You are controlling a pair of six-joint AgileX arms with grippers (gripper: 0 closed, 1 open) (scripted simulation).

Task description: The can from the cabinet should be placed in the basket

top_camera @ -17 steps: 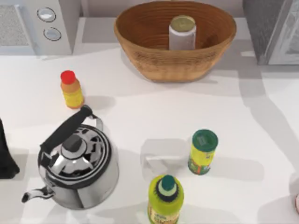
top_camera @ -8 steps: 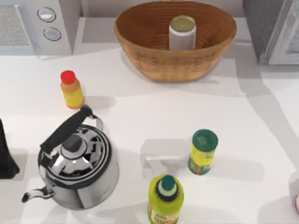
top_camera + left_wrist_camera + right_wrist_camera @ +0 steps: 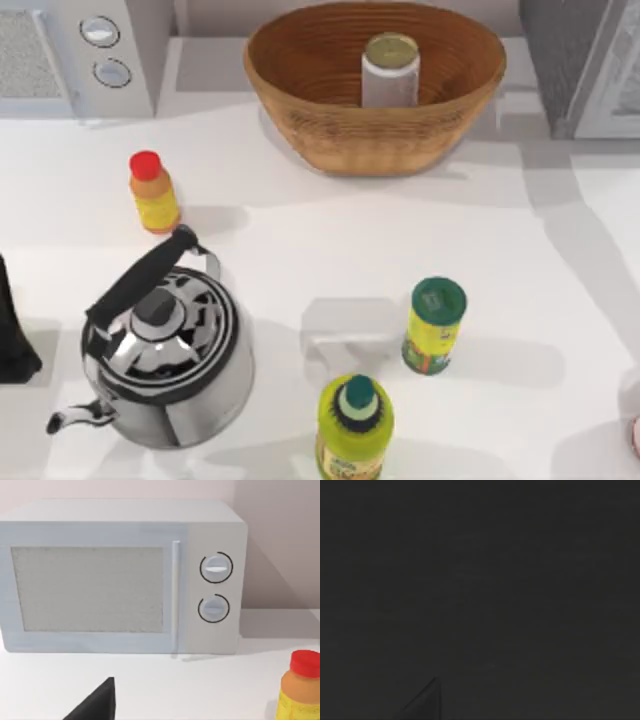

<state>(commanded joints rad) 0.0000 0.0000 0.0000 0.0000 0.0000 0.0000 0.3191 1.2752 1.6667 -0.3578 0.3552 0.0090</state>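
The can (image 3: pixel 390 68) stands upright inside the basket (image 3: pixel 300 110) at the far middle of the desk (image 3: pixel 300 240). The left arm (image 3: pixel 12 330) sits at the left edge. The right wrist view is dark.

A white microwave (image 3: pixel 70 55) with two dials occupies the counter's (image 3: pixel 300 235) far left corner. A yellow bottle with a red cap (image 3: pixel 153 192) stands in front of it. A chrome kettle (image 3: pixel 165 350) with a black handle sits near left. A green-lidded shaker (image 3: pixel 434 326) and a green-capped yellow bottle (image 3: pixel 354 428) stand near centre, close together.
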